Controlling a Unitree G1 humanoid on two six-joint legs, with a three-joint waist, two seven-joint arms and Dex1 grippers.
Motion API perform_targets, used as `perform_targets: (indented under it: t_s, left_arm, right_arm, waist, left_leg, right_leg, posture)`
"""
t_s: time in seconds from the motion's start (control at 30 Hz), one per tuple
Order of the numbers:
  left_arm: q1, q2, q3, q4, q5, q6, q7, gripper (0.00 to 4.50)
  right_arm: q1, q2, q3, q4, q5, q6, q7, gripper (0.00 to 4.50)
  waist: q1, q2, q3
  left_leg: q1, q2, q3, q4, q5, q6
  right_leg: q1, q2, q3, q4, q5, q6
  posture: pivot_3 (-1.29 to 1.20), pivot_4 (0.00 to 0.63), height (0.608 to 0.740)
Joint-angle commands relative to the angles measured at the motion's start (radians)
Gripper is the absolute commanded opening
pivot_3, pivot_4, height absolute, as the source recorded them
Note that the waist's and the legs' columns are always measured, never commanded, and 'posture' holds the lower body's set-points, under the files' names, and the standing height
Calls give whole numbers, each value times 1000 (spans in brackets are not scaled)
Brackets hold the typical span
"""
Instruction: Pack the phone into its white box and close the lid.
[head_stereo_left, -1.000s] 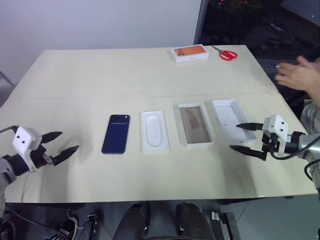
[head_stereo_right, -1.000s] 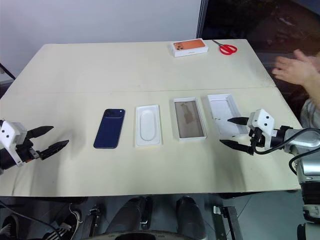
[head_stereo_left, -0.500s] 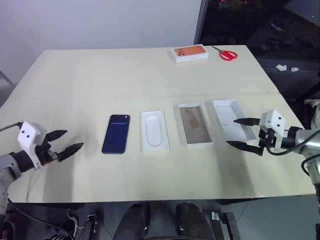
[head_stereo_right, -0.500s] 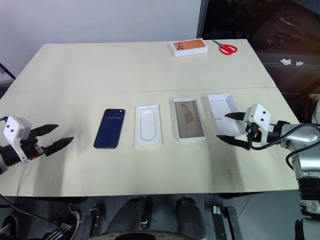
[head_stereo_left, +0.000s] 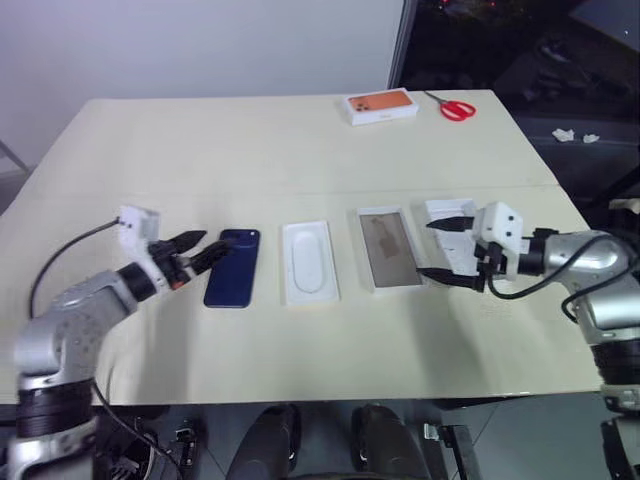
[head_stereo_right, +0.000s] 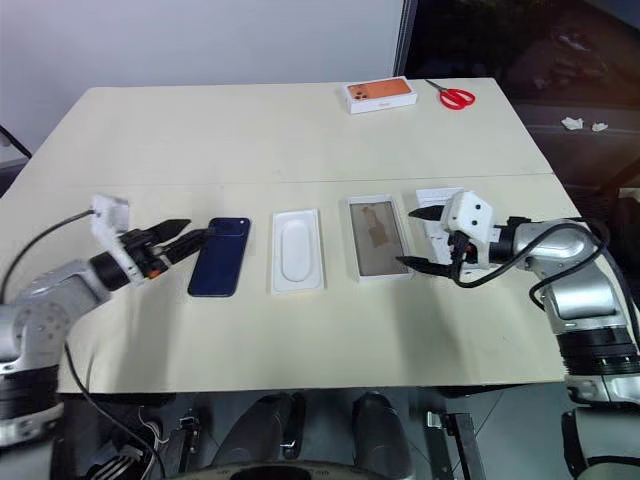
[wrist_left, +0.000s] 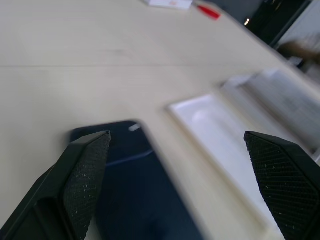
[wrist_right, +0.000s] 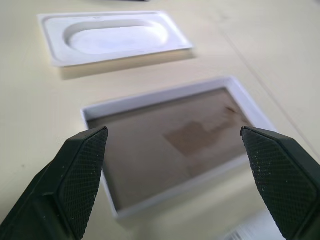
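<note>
Both hands inward; lid half-hidden

The bench is pale cream. The phone is glossy dark navy. The white box is plain white, recess included. Beside it a white-rimmed tray has a brown-grey floor with a darker patch. The far box is white with an orange print; the scissors are red. Both tools' fingers are black, finely cross-hatched
</note>
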Motion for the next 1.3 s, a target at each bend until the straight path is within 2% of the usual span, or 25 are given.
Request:
perform_targets:
  t_s: [0.03, 0.17, 0.33, 0.7, 0.93, 1.03, 1.27, 1.3]
  left_arm:
    - [-54, -53, -23, -6, -44, 89, 84, 4500]
    - [-90, -78, -88, 39, -52, 235, 130, 4500]
    - [-128, -144, -65, 94, -99, 336, 189, 4500]
    - [-167, -253, -115, 157, -96, 416, 214, 4500]
    - [-163, -308, -58, 203, -114, 473, 252, 4500]
    - [-162, -329, -41, 213, -117, 479, 267, 3694]
    - [-158, -364, 29, 233, -154, 503, 295, 22]
    - [-158, -366, 36, 233, -158, 507, 300, 22]
  right_arm:
    - [-35, 12, 4, -49, -4, 5, -14, 4439]
    - [-45, 25, 10, -47, -5, 10, -22, 4439]
    - [-33, 28, 5, -53, 1, 13, -22, 4439]
    - [-26, 39, 6, -46, -6, -5, -24, 4439]
    - [-23, 40, 2, -48, -7, -11, -26, 4439]
    - [-23, 40, 2, -48, -6, -12, -26, 4500]
    - [-18, 39, 0, -50, -6, -16, -27, 4500]
    - [-16, 38, -1, -49, -6, -17, -26, 4500]
  waist:
    - [-1, 0, 0]
    - [-2, 0, 0]
    - [1, 0, 0]
    - [3, 0, -1]
    - [18, 1, -1]
    - [23, 1, -1]
    - [23, 3, -2]
    - [22, 3, -3]
  left_leg:
    - [0, 0, 0, 0, 0, 0]
    - [0, 0, 0, 0, 0, 0]
    - [0, 0, 0, 1, 0, 0]
    - [0, -1, 0, 2, 0, 0]
    - [0, -1, 0, 3, 0, -1]
    - [0, -1, 0, 4, 0, -1]
    - [1, -1, 0, 4, 0, -1]
    - [2, -1, 0, 4, 0, 0]
  right_leg:
    - [0, 0, 0, 0, 0, 0]
    - [0, 0, 0, 0, 0, 0]
    - [0, 0, 0, 1, 0, 0]
    - [1, 0, 0, 1, 0, 0]
    - [2, 0, 0, 1, 0, 0]
    - [2, 0, 0, 1, 0, 0]
    - [3, 0, -1, 1, 0, 0]
    - [4, 0, -1, 1, 0, 0]
  posture:
    - [0, 150, 740]
    - [0, 150, 740]
    - [0, 150, 740]
    - [0, 150, 740]
    - [0, 150, 740]
    - [0, 150, 740]
    - [0, 150, 740]
    - [0, 150, 740]
